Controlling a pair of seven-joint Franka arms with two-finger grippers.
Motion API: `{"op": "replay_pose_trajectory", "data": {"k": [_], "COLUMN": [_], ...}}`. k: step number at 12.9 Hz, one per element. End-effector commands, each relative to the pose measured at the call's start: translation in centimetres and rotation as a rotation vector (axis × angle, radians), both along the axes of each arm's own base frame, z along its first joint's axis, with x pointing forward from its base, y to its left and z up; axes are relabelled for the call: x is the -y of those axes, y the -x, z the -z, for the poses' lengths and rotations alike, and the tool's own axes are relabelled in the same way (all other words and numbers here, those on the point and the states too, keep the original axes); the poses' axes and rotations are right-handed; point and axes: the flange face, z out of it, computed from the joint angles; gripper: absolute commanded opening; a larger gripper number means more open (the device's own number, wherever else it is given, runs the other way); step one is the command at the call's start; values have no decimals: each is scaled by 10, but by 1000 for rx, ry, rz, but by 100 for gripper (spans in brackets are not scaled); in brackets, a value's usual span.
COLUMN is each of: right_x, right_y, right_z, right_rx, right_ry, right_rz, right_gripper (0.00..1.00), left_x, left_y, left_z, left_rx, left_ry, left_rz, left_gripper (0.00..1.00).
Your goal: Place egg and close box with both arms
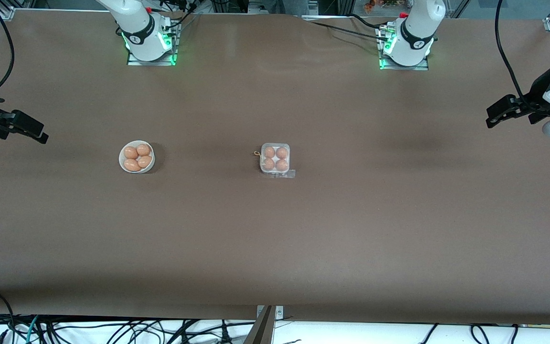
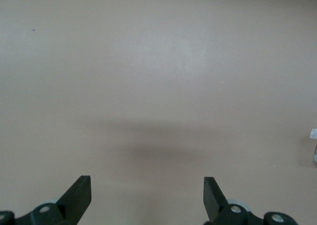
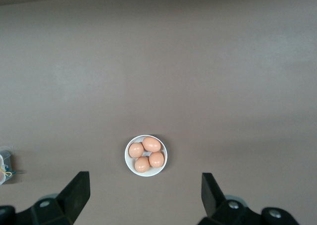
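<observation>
Plain matte brown across the table (image 1: 303, 229), no pattern. Orange-brown on four eggs (image 1: 137, 157) in a white bowl (image 1: 123, 162), same orange-brown on four eggs inside the clear, whitish box (image 1: 275, 158). Black on left gripper (image 1: 492, 117) and right gripper (image 1: 41, 136). White arms (image 1: 141, 24), black bands, green glow at the bases.

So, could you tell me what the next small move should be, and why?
Probably none: I would keep both arms parked. The box has an egg in all four cells and looks closed, though I cannot tell if it is latched. The left gripper and right gripper wait open over the table's ends, holding nothing. The bowl holds four more eggs.
</observation>
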Motion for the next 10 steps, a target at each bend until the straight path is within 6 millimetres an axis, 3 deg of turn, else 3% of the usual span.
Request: {"op": "replay_pose_trajectory", "data": {"k": [1,10], "right_x": [1,1], "right_y": [4,4], "right_z": [-1,-1], "right_rx": [-1,-2], "right_ry": [11,11], "right_rz": [11,11], "right_gripper": [100,100], "left_x": [1,-4], "left_y": [8,6], "left_z": [-5,-6], "left_rx": [19,21], "left_ry": [8,4], "left_rz": [23,15], "left_gripper": [100,100]}}
